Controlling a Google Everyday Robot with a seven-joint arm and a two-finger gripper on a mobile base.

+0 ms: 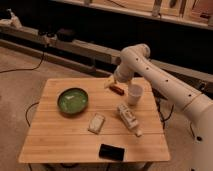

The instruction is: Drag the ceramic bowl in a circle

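The ceramic bowl (pixel 73 101) is round, shallow and glossy green, and it sits on the left half of the wooden table (pixel 55 140). My gripper (pixel 108 83) hangs at the end of the white arm over the table's far edge, right of the bowl and well apart from it. It is open and holds nothing. A small reddish-brown bar (pixel 117 89) lies just beside the gripper.
A white cup (pixel 135 94) stands right of the gripper. A pale bottle (pixel 128 118) lies on its side mid-right, with a white packet (pixel 96 123) near the centre. A black flat object (pixel 111 151) lies at the front edge. Shelving and cables run behind the table.
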